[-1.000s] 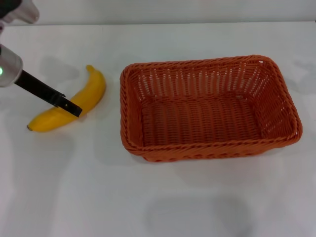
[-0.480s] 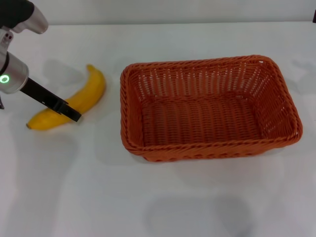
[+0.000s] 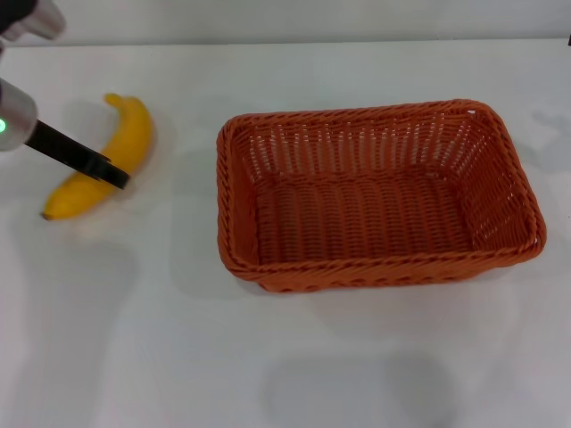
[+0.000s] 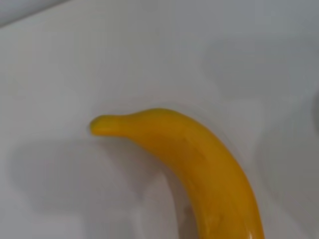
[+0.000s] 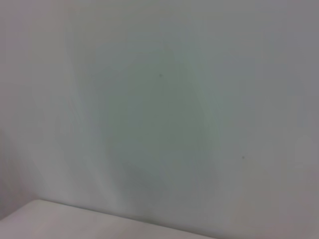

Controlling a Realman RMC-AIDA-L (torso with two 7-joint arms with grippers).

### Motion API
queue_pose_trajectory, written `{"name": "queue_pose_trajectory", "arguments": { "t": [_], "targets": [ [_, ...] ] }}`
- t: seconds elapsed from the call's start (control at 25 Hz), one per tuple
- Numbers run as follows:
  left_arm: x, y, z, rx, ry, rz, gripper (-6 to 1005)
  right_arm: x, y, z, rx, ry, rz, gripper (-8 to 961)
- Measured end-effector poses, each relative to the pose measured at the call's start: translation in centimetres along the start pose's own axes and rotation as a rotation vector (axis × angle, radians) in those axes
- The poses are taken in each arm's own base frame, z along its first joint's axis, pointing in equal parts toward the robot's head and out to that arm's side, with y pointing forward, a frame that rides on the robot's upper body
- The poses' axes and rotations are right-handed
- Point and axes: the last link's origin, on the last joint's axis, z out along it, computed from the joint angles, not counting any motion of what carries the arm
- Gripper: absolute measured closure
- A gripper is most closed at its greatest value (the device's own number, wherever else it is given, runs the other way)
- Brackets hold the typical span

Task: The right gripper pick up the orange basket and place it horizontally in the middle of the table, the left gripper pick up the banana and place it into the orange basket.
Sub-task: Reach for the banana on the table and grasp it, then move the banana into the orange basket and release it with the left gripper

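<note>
The yellow banana (image 3: 131, 138) is at the far left of the white table (image 3: 161, 357), stem pointing to the back. My left gripper (image 3: 114, 175) reaches in from the left edge, and its black fingers are shut across the banana's middle. The left wrist view shows the banana (image 4: 209, 169) close up, its stem end standing off from a soft shadow on the table. The orange basket (image 3: 375, 269) sits lengthwise across the middle-right of the table, open side up, with nothing in it. My right gripper is out of view; its wrist camera shows only a pale surface.
About a hand's width of bare white tabletop lies between the banana and the basket's left rim (image 3: 223, 196). Bare table also stretches along the front (image 3: 357, 374) below the basket. The table's back edge runs along the top of the head view.
My left gripper has moved left and toward the back with the banana in it; the banana now points more steeply and sits farther from the basket. The basket has not moved.
</note>
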Motion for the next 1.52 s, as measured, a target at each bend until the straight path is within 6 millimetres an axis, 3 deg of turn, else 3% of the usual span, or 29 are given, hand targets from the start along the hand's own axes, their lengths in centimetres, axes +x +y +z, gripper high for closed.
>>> {"name": "queue_pose_trajectory", "arguments": {
  "t": [0.16, 0.36, 0.56, 0.72, 0.92, 1.16, 1.36, 1.52],
  "targets": [
    [0.2, -1.6, -2.2, 0.034, 0.040, -0.036, 491, 0.0, 0.0, -0.1, 0.001, -0.005, 0.002, 119],
    [3.4, -1.4, -6.1, -0.046, 0.124, 0.006, 473, -0.4, 0.0, -0.1, -0.006, -0.020, -0.007, 120],
    [8.6, 2.2, -9.6, -0.214, 0.197, 0.150, 454, -0.5, 0.0, -0.3, -0.005, -0.023, -0.029, 120],
    [11.7, 5.9, -10.8, -0.303, 0.210, 0.292, 439, -0.6, 0.0, -0.5, -0.009, -0.040, -0.043, 120],
    [14.5, 12.3, -9.7, -0.418, 0.172, 0.473, 420, -0.7, 0.2, -0.5, -0.019, -0.053, -0.065, 120],
    [14.6, 18.5, -6.3, -0.473, 0.080, 0.626, 397, -0.3, 0.7, -0.6, -0.071, -0.082, -0.081, 121],
    [14.4, 22.4, -3.5, -0.473, -0.011, 0.732, 378, 0.8, 0.4, -1.3, -0.060, -0.084, -0.073, 121],
    [14.9, 22.9, -3.0, -0.452, 0.015, 0.743, 363, 1.2, 0.3, -2.1, -0.049, -0.091, -0.068, 121]
  ]
}}
